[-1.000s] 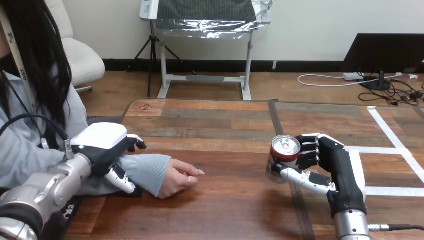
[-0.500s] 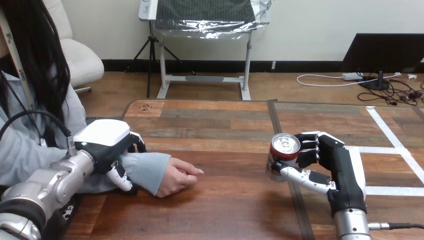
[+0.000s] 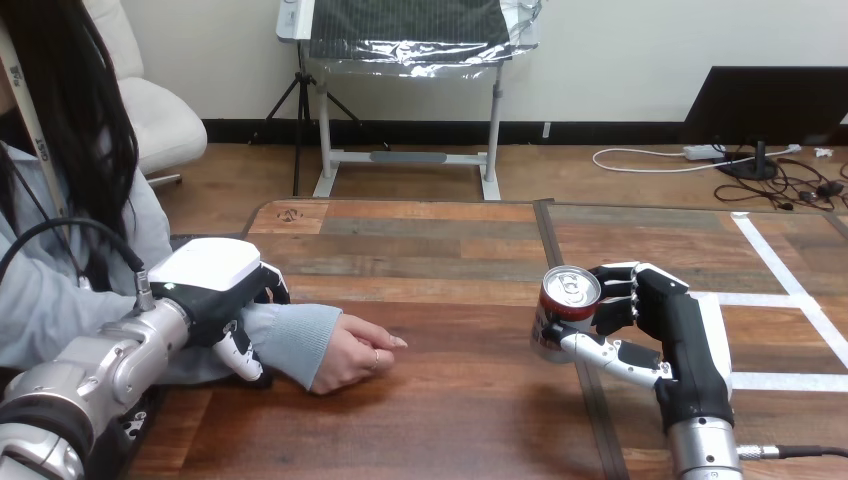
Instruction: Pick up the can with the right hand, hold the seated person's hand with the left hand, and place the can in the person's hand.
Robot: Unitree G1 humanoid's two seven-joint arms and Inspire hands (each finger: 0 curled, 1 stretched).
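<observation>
From where we stand, the first risk sits at the left. Our left hand (image 3: 205, 290) is still closing over the person's forearm (image 3: 290, 340) on the sleeve, not on the hand itself, and we judge that cloth could slide under the grip if we try to turn or lift the arm. The person's hand (image 3: 352, 358) rests on the table (image 3: 450, 400) knuckles up and loosely curled, so there is no open palm to receive anything. If we set the can (image 3: 563, 318) down on it like this, it would likely roll off. The can is also well apart from that hand, so it faces a long carry across the table. It leans a little in our grasp, and a jolt could let it twist or slip.

On the left hand, the fingers drape over the far side of the sleeve and the thumb hooks the near side. Our right hand (image 3: 670, 330) wraps the red can, with the thumb across its front and the fingers curled behind. We cannot tell whether its base has cleared the wood.
</observation>
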